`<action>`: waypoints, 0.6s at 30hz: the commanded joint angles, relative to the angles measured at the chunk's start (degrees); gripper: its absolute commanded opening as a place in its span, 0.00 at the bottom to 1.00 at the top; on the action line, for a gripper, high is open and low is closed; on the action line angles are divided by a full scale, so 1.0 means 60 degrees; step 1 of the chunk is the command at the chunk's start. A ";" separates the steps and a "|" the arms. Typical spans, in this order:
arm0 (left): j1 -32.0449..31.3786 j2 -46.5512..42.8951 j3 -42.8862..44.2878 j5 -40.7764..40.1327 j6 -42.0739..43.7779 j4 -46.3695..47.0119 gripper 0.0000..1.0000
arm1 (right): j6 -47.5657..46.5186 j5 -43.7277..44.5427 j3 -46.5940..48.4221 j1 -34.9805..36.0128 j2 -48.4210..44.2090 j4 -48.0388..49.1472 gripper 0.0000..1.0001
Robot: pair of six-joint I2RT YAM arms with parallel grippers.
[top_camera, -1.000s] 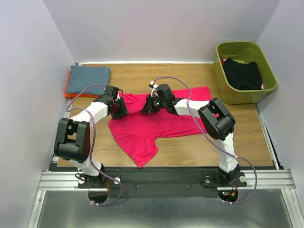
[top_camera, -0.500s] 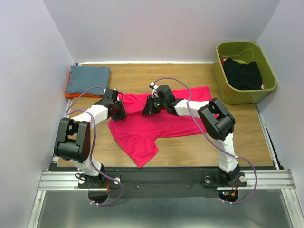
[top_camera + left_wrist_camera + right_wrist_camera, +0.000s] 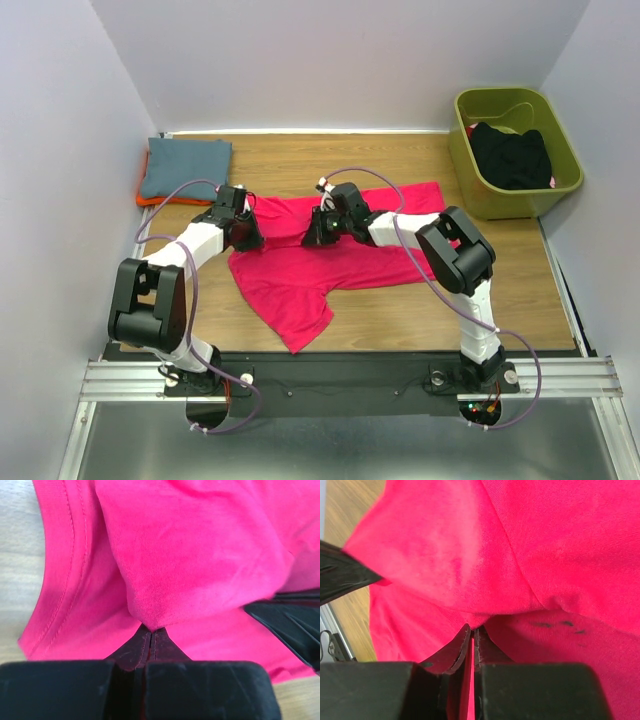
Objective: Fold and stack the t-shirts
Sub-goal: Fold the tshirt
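Observation:
A magenta-pink t-shirt [image 3: 320, 265] lies spread across the middle of the table. My left gripper [image 3: 250, 232] is shut on a pinch of its cloth at the shirt's upper left; the fabric [image 3: 200, 555] bunches up at the fingertips. My right gripper [image 3: 316, 232] is shut on another fold near the shirt's top middle, where pink cloth [image 3: 485, 570] rises from its fingertips. A folded blue-grey shirt [image 3: 185, 167] rests on an orange one [image 3: 150, 200] at the back left. A black garment [image 3: 512, 155] sits in the bin.
An olive-green bin [image 3: 480, 185] stands at the back right corner. Walls close in on the left, back and right. Bare wooden tabletop [image 3: 300, 160] shows behind the shirt and along the front edge [image 3: 430, 320].
My left gripper has closed onto the pink cloth and stayed nearly in place. The right gripper has tightened on its fold and barely moved.

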 commanded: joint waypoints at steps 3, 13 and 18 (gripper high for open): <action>0.0013 -0.0638 0.0530 0.0315 -0.0072 -0.1036 0.00 | 0.0112 -0.0032 -0.0257 0.0061 -0.0985 0.0149 0.04; 0.0042 -0.0595 0.0077 0.0857 -0.0409 -0.1345 0.01 | 0.0317 -0.0325 -0.0184 0.0061 -0.1089 -0.0890 0.04; 0.0057 -0.0828 -0.0567 0.1048 -0.0775 -0.1081 0.02 | 0.0347 -0.0544 0.0094 0.0061 -0.0591 -0.1462 0.06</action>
